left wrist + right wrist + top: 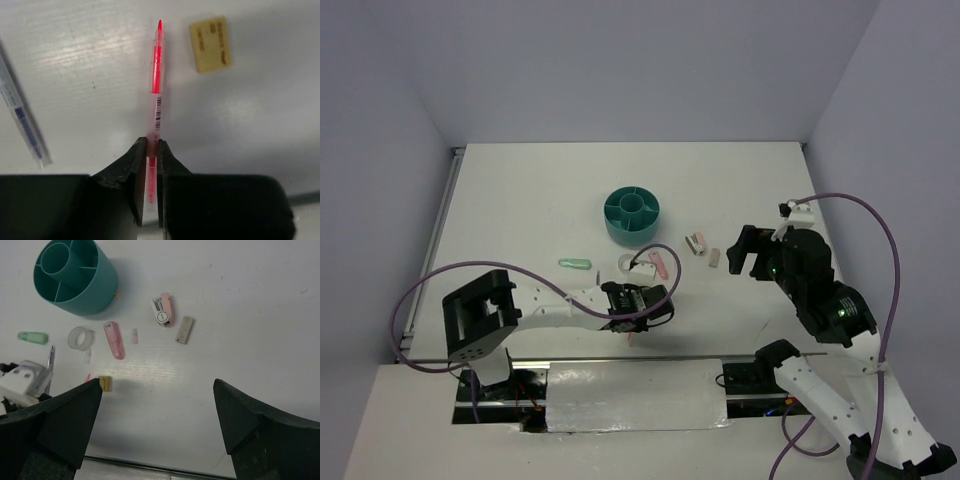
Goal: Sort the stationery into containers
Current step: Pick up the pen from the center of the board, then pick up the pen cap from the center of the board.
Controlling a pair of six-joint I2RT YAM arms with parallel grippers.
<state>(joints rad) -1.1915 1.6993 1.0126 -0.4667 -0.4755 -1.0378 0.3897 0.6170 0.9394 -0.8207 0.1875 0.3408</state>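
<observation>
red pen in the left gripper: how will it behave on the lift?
Probably stiff: the pink-red pen looks like a straight hard-plastic barrel. The left gripper pinches it near one end, so the long free part may pivot downward. Its smooth round barrel could slip, or roll if released.

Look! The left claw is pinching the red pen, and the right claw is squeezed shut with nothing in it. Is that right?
Not quite. The right gripper is wide open, not shut: the right wrist view shows its jaws standing far apart, with nothing in it. The left gripper is indeed pinching the red pen.
</observation>
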